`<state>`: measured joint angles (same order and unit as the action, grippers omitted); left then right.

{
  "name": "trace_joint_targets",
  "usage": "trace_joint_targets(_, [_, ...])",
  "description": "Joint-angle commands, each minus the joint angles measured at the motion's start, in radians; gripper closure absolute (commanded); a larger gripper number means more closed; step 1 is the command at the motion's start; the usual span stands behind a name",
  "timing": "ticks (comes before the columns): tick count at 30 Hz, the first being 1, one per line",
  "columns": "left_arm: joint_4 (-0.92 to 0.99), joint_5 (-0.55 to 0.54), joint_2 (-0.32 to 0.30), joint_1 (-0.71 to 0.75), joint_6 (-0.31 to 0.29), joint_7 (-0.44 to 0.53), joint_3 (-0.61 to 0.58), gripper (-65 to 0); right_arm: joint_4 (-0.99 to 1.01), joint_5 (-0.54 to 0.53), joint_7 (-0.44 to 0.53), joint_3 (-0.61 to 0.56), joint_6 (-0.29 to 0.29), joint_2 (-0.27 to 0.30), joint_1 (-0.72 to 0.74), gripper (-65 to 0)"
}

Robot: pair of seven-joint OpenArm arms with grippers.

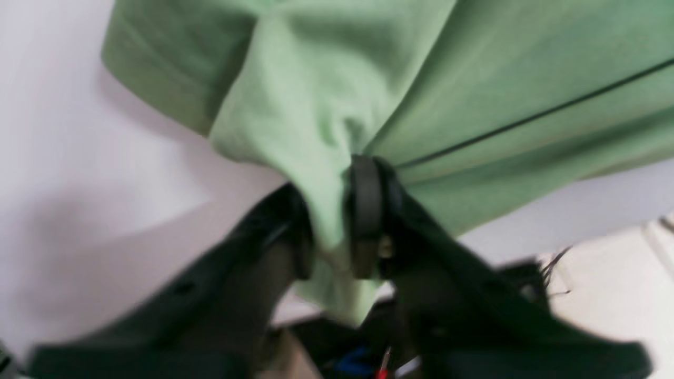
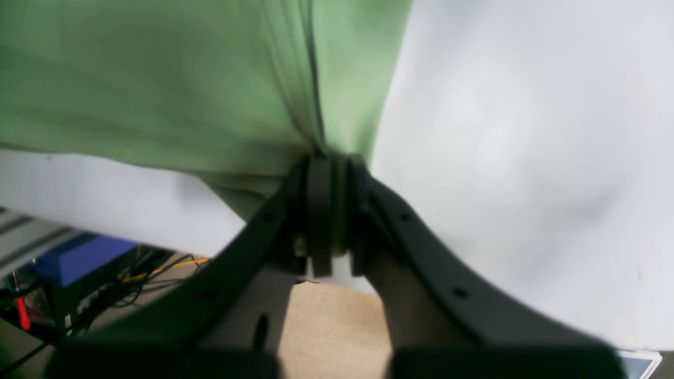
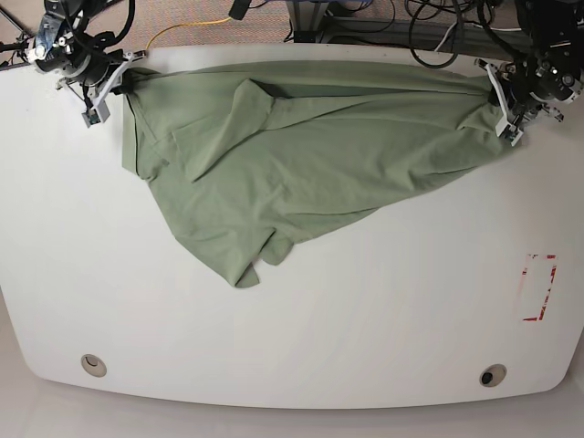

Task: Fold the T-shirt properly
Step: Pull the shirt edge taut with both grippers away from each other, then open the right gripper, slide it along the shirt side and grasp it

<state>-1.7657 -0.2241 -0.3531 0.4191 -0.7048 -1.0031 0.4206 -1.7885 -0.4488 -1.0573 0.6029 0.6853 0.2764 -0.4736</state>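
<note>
The sage-green T-shirt (image 3: 310, 155) lies crumpled across the far half of the white table (image 3: 365, 319), stretched along the far edge with a bunched part trailing toward the middle. At the far right corner my left gripper (image 3: 497, 91) is shut on the T-shirt; in the left wrist view a fold of the T-shirt (image 1: 326, 105) runs between the black fingers of that gripper (image 1: 330, 202). At the far left corner my right gripper (image 3: 123, 80) is shut on the T-shirt's other end. In the right wrist view, that gripper (image 2: 329, 160) pinches the T-shirt (image 2: 158, 79) at its edge.
A red-marked rectangle (image 3: 540, 287) sits on the table's right side. Two round holes (image 3: 92, 365) (image 3: 493, 375) lie near the front edge. Cables (image 3: 438, 27) run behind the far edge. A blue box (image 2: 79, 258) stands below the table.
</note>
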Motion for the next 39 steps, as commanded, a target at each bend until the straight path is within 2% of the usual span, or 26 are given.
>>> trace_joint_targets(1, [-0.041, 0.009, -0.027, 0.008, 0.007, 0.005, 0.007, -21.7, -0.024, 0.012, 0.002, 0.01, -0.002, 0.002, -0.014, 0.0])
trace_joint_targets(5, [-0.05, 0.009, -0.027, 0.004, 0.007, 0.005, 0.008, -39.6, -0.026, 0.014, 0.002, 0.013, -0.002, -0.019, -0.017, 0.0])
trace_joint_targets(9, [-0.089, 0.004, -0.027, 0.004, 0.007, 0.003, 0.007, -49.3, -0.032, 0.012, 0.002, 0.013, -0.002, -0.022, -0.017, 0.0])
trace_joint_targets(13, [-0.139, 0.002, -0.028, 0.002, 0.007, 0.003, 0.005, -50.3, -0.098, 0.012, -0.001, 0.013, -0.002, -0.022, -0.021, 0.0])
trace_joint_targets(18, [-0.161, 0.001, -0.05, -0.025, 0.007, 0.003, 0.01, -50.0, -0.179, 0.012, -0.08, 0.047, -0.002, -0.027, -0.026, -0.3])
trace_joint_targets(19, [-0.156, 0.002, -0.05, -0.041, 0.007, 0.003, 0.013, -50.0, -0.188, 0.012, -0.088, 0.064, -0.002, -0.049, -0.015, -1.7])
trace_joint_targets(22, [-0.148, 0.004, -0.047, -0.087, 0.007, 0.003, 0.011, -50.0, -0.192, 0.012, -0.097, 0.113, -0.002, -0.068, 0.019, -12.7])
trace_joint_targets(25, [-0.099, 0.004, -0.03, -0.142, 0.007, 0.007, 0.01, -50.0, -0.192, 0.012, -0.097, 0.137, -0.002, -0.076, 0.046, -28.5])
trace_joint_targets(27, [-0.055, 0.009, -0.016, -0.185, 0.007, 0.008, 0.008, -50.0, -0.192, 0.012, -0.099, 0.139, -0.002, -0.076, 0.06, -35.5])
trace_joint_targets(29, [-0.016, 0.009, -0.011, -0.219, 0.007, 0.007, 0.007, -50.0, -0.192, 0.012, -0.1, 0.14, -0.002, -0.076, 0.069, -38.5])
trace_joint_targets(39, [0.114, 0.009, -0.014, -0.329, 0.007, 0.008, -0.036, -49.9, -0.185, 0.012, -0.113, 0.134, -0.002, -0.073, 0.194, -39.0])
